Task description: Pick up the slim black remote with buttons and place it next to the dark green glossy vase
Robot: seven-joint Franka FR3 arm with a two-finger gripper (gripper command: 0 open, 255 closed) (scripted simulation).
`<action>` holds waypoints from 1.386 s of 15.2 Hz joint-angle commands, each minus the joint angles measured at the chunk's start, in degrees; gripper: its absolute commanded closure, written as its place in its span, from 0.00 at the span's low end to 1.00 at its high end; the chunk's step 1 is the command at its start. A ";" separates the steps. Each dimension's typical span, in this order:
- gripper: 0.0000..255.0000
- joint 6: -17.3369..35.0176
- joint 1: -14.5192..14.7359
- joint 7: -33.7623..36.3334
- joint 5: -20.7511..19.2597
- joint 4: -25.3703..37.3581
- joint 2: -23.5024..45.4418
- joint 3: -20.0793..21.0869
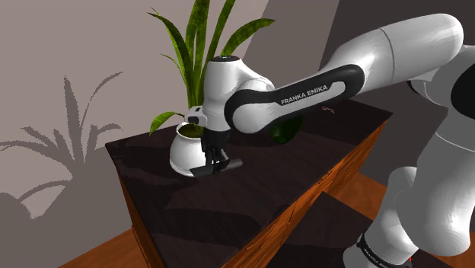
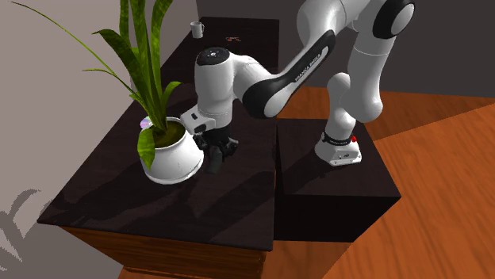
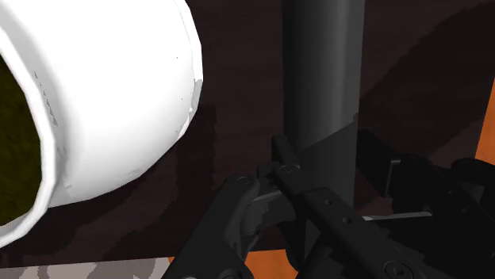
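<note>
The slim dark remote [image 1: 228, 165] lies level between the fingers of my gripper [image 1: 215, 161], right beside a white plant pot [image 1: 183, 152]. In the wrist view the remote [image 3: 321, 71] runs straight out from the gripper [image 3: 325, 162] as a long dark bar, and both fingers press against its sides. Whether it rests on the dark tabletop [image 1: 228, 205] or hangs just above it, I cannot tell. The dark green glossy vase [image 1: 285, 131] stands farther back on the table, partly hidden behind my forearm. From the second exterior view the gripper [image 2: 216, 154] is low beside the pot [image 2: 170, 158].
The pot [image 3: 111, 103] holds a tall green plant [image 1: 199, 46] close to the hand. A small mug [image 2: 196, 29] and a small flat object [image 2: 234, 38] sit at the table's far end. My black stand [image 2: 333, 182] adjoins the table's wooden edge [image 1: 320, 186].
</note>
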 commanded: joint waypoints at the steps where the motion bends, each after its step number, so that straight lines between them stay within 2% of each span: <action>1: 1.00 -1.49 0.01 -0.13 0.18 0.94 -0.56 0.02; 21: 1.00 -16.55 -0.02 -1.11 0.95 13.94 -2.68 0.00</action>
